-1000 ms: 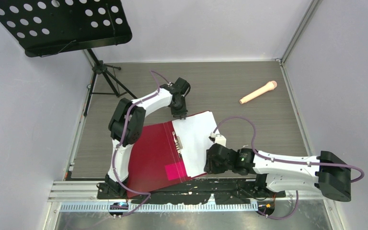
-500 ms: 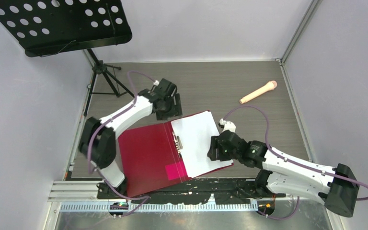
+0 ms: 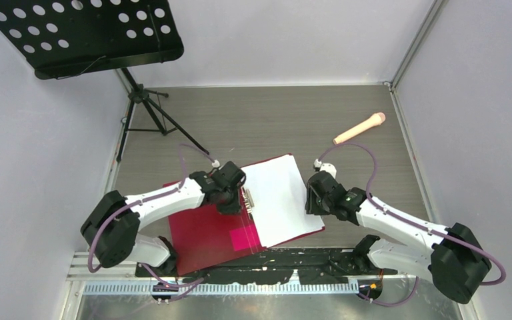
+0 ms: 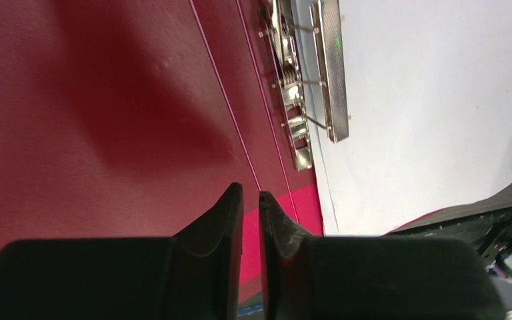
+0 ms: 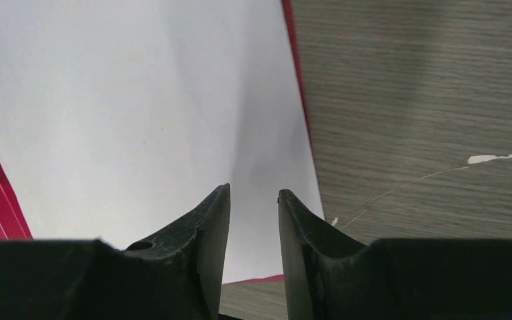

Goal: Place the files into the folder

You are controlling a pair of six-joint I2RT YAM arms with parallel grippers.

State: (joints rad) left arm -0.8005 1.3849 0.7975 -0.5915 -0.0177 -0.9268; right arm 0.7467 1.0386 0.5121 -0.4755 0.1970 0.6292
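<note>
The dark-red folder (image 3: 200,223) lies open near the table's front edge, its metal spine clip (image 3: 247,200) in the middle and a pink patch (image 3: 243,237) below it. The white files (image 3: 277,197) lie on its right half. My left gripper (image 3: 230,203) hovers over the left cover beside the clip. In the left wrist view (image 4: 250,193) its jaws are shut and empty above the red cover (image 4: 107,120). My right gripper (image 3: 312,200) is over the files' right edge. In the right wrist view (image 5: 253,192) it is slightly open and empty above the paper (image 5: 140,100).
A beige microphone (image 3: 360,128) lies at the far right of the table. A black music stand (image 3: 87,33) on a tripod (image 3: 143,100) stands at the far left. Grey walls close the table in on three sides.
My left gripper has swung from the files' far edge back toward me, to the folder's spine. My right gripper has moved from the files' near edge up along their right side.
</note>
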